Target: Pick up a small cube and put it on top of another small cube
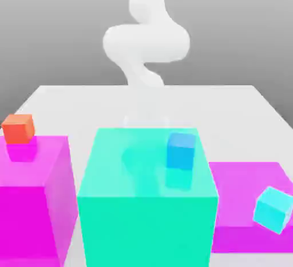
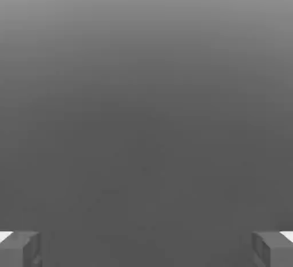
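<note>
On the pale desk [image 1: 86, 97], seen from the exterior view, three coloured supports stood in a row near the front. At the exterior view's left was a tall magenta block [image 1: 34, 203], and an orange-red cube [image 1: 18, 128] sat on its top face, close to the far left corner, with a faint reflection under it. In the middle stood a large teal block [image 1: 146, 214], the tallest and widest of the three. A small blue cube [image 1: 181, 150] rested upright on its top, toward the exterior view's right side of that face, well apart from the orange-red cube. At the exterior view's right lay a low, flat magenta pad [image 1: 240, 186], much lower than the two blocks. A small cyan cube [image 1: 273, 208] was over the near right part of the pad, tilted onto one corner; whether it touched the pad or hung just above it could not be told.

Behind the teal block the white arm [image 1: 146, 40] rose from the far side of the desk, bent in a curl above the middle of the scene, well clear of all three cubes.

From the hand view, the pincer [image 2: 146, 250] stood wide open: its two grey fingers [image 2: 20, 250] showed at opposite edges, with nothing between them and only plain grey background beyond.
</note>
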You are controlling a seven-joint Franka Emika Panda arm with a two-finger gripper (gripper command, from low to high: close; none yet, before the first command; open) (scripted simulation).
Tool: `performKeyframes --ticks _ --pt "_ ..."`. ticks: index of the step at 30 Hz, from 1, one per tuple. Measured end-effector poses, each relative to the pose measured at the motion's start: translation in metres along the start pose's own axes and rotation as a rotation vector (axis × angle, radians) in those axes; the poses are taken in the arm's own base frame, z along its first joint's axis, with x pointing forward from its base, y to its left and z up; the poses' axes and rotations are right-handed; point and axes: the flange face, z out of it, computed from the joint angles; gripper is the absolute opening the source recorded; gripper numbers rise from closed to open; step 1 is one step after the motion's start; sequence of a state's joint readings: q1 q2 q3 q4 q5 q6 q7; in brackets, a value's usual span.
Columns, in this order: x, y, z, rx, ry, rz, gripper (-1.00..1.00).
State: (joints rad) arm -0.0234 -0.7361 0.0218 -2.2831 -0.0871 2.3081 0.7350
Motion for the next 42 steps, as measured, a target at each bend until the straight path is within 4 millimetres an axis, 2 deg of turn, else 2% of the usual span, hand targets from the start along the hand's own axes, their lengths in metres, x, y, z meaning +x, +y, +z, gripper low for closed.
performKeyframes --ticks 2,5,10,17,22,25,29,32,35,37,42 --pt "0.010 0.005 0.030 -0.102 0.016 -0.115 0.00" --pt "0.026 0.023 0.077 -0.255 0.011 -0.283 0.00" --pt "0.050 0.071 0.154 -0.478 -0.072 -0.560 0.00" --pt "0.070 0.168 0.251 -0.676 -0.309 -0.936 0.00" --pt "0.073 0.263 0.304 -0.727 -0.526 -1.161 0.00" --pt "0.056 0.330 0.325 -0.717 -0.631 -1.150 0.00" --pt "0.016 0.412 0.345 -0.675 -0.745 -1.084 0.00" --pt "-0.022 0.471 0.352 -0.632 -0.819 -1.018 0.00" --pt "-0.077 0.523 0.351 -0.585 -0.860 -0.820 0.00" --pt "-0.109 0.541 0.348 -0.572 -0.862 -0.666 0.00" --pt "-0.137 0.527 0.345 -0.599 -0.797 -0.334 0.00"
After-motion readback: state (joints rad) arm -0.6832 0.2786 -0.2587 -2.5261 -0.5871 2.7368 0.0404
